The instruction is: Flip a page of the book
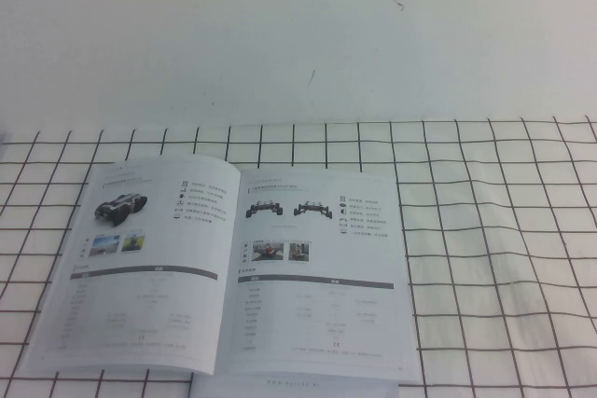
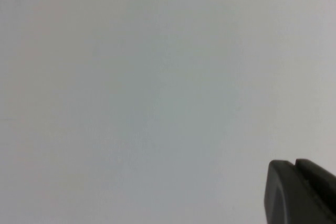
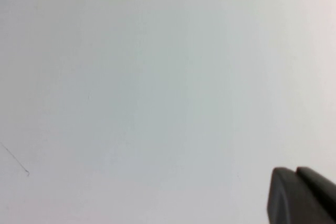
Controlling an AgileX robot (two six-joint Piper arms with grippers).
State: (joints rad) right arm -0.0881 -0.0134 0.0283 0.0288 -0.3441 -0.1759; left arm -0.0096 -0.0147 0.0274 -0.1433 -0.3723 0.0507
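Book pages are thin, glossy and white, and the booklet is laid open and flat on a white cloth ruled with a black grid. The page on the right of the spine carries two dark chassis pictures above grey table bars. A white sheet edge is visible just beneath the book's near edge. Behind the book, a plain white wall is seen. Book and cloth are shown in the high view only. In each wrist view only a dark, rounded finger tip of the left gripper and the right gripper is shown against a blank white surface; the fingers are pressed together.
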